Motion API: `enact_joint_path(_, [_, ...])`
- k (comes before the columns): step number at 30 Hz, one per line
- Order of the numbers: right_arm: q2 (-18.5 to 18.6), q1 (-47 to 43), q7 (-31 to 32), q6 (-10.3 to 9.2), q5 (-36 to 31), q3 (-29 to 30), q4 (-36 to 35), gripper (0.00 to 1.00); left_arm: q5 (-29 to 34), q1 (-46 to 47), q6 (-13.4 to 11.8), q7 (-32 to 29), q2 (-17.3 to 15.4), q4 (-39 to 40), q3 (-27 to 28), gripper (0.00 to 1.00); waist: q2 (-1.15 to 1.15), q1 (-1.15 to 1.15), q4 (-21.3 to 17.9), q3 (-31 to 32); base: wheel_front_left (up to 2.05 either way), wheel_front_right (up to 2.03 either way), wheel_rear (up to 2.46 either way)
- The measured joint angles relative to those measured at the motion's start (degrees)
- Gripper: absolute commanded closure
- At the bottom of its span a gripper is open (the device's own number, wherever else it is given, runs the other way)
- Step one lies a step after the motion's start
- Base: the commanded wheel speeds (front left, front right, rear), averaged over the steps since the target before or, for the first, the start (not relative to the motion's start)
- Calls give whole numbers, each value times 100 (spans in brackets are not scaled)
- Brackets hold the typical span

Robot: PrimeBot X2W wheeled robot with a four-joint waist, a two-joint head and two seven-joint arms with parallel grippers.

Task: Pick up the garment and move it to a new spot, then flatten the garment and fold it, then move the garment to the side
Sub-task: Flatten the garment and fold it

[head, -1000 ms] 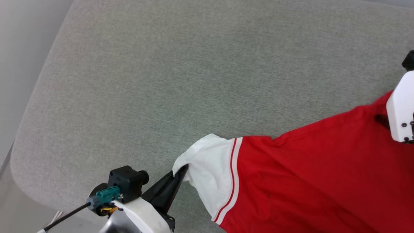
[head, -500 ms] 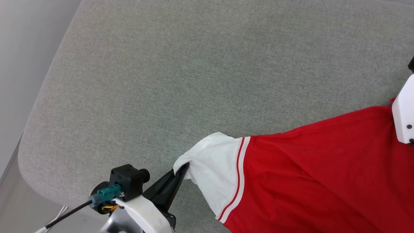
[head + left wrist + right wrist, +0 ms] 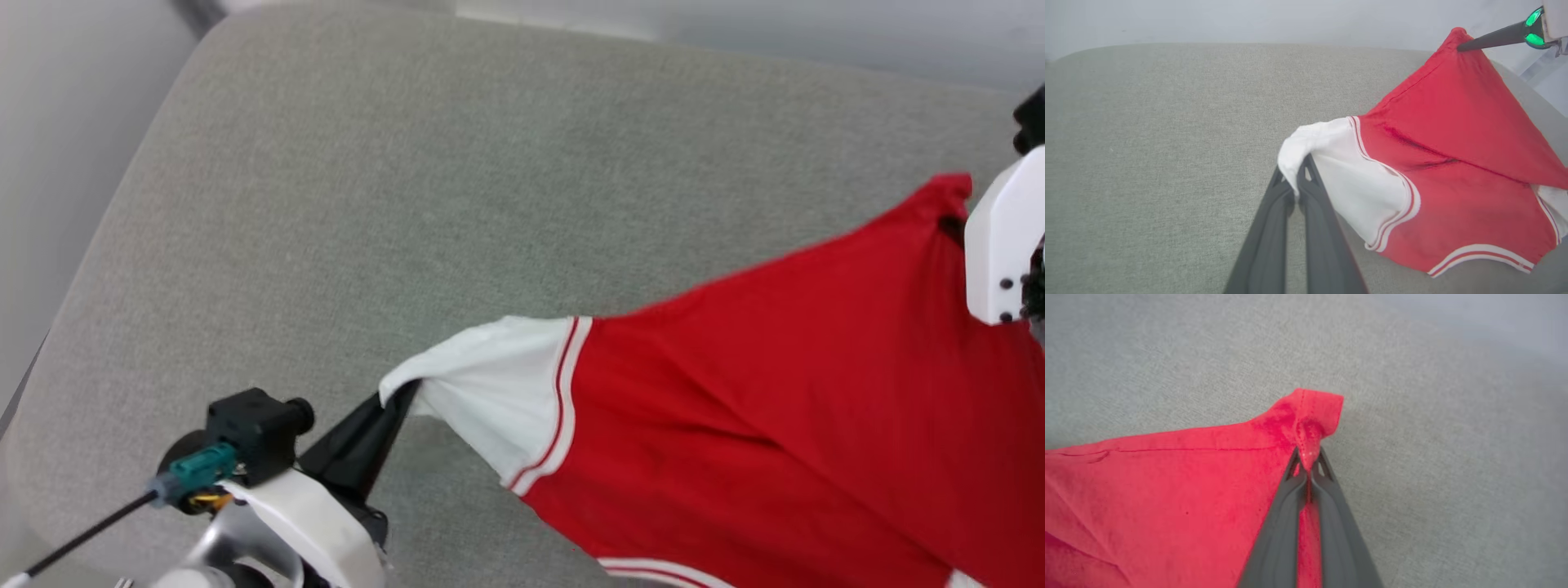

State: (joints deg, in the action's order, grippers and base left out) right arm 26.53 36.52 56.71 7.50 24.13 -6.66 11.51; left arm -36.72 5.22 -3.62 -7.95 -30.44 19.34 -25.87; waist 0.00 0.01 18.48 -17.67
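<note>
**Head view.** The left gripper [image 3: 402, 394] sits at the lower left. Its two dark fingers are pressed together on the cuff edge of the white sleeve [image 3: 490, 380] of the garment [image 3: 775, 392]. From these fingertips the garment extends to the right: first the sleeve, then the red-and-white striped trim [image 3: 563, 392], then the red body. The right gripper [image 3: 952, 228] is at the right edge, largely hidden behind its white housing [image 3: 1000, 237]. A raised red corner of the garment meets its fingers. The grey fabric surface [image 3: 408, 204] lies beyond and below both sets of fingertips.

**Left wrist view.** The left gripper [image 3: 1298, 184] is closed, with a fold of white sleeve cuff pinched between the fingertips. The garment [image 3: 1453, 134] spreads to the right of the fingers. It rises to a red peak, where the right gripper [image 3: 1461, 47] clamps the corner. The striped hem [image 3: 1482, 253] hangs low, to the right of the fingers, close to the surface [image 3: 1147, 143]. Contact with the surface cannot be confirmed.

**Right wrist view.** The right gripper [image 3: 1308, 467] is closed on a bunched red corner of the garment [image 3: 1167, 477]. A small flap of cloth protrudes just past the fingertips. The rest of the cloth spreads to the left of the fingers, and a strip of it shows between them. The surface [image 3: 1433, 457] lies beyond the fingers and to their right.
</note>
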Motion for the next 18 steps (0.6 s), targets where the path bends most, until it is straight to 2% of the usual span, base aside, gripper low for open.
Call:
enact_joint_path(6, [-2,352,-434,0,347,-126,-257,100,24,380,-94,-144,-490,361,555,100,0,0,-383,480,0,0,0])
enact_joint_path(13, [-87,635,-907,0,600,-94,-828,100,-159,811,-246,15,-740,659,1388,100,0,0,-949,953,0,0,0])
enact_joint_path(18, [-171,708,-1150,0,772,24,-1232,100,-414,1217,-311,319,-709,923,1950,100,0,-1,-1357,1189,0,0,0])
